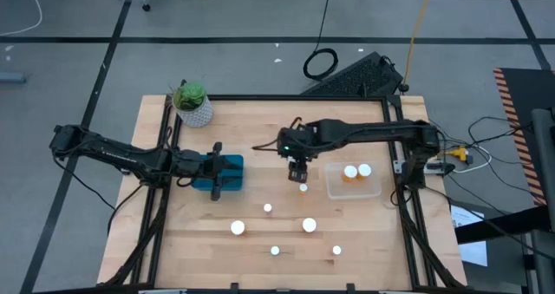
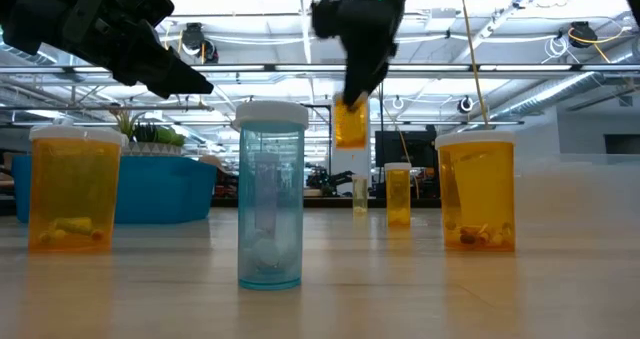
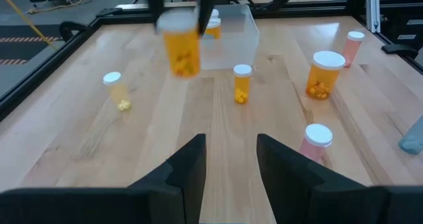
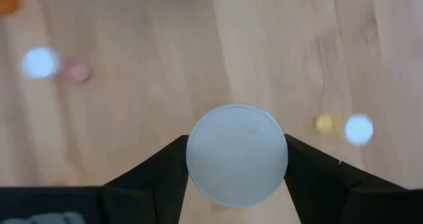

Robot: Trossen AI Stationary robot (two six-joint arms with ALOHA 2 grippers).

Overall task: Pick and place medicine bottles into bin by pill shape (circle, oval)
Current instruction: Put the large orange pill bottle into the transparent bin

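High view, wooden table [image 1: 260,242], right end effector [image 1: 298,171] grasping bottle [image 1: 303,187], left end effector [image 1: 217,170] released

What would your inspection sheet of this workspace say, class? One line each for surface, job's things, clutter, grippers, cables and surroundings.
Surface: pale wooden table in a black frame.
Job's things: seven white-capped amber, pink and blue pill bottles standing loose on the table; two more in the clear plastic bin; blue plastic bin at left.
Clutter: green plant in a white pot at the back left corner.
Grippers: right gripper shut on a white-capped amber bottle, held in the air beside the clear bin; left gripper open, over the blue bin.
Cables: black coil and yellow cord on the floor.
Surroundings: grey floor; no person seen.
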